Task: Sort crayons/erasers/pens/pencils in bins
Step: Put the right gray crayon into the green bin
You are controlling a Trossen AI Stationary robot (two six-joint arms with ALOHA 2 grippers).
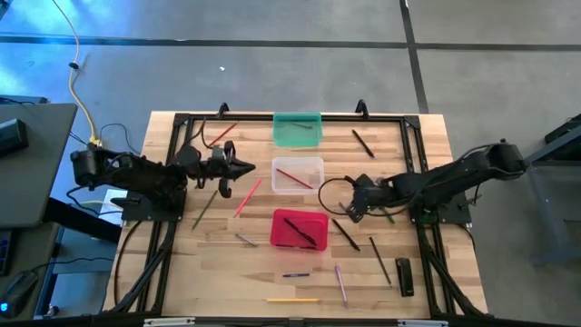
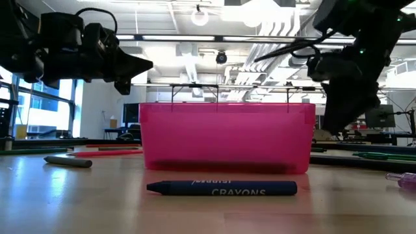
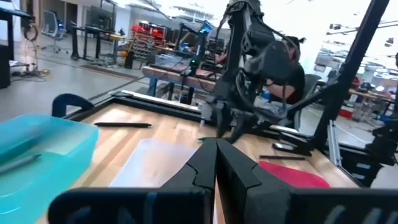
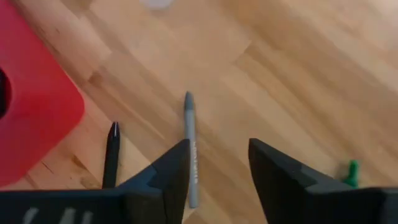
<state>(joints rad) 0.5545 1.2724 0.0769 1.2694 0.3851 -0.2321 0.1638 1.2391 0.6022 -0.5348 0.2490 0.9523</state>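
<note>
3 bins (image 1: 298, 129): teal, clear, red; 2 arms; approx a dozen loose sticks on table

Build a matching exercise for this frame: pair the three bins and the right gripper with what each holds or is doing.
1 teal bin
2 clear bin
3 red bin
4 right gripper

a red pencil inside
b dark pen inside
c thin dark stick inside
d open above a grey stick on the table

Pairs: 1-c, 2-a, 3-b, 4-d
</note>
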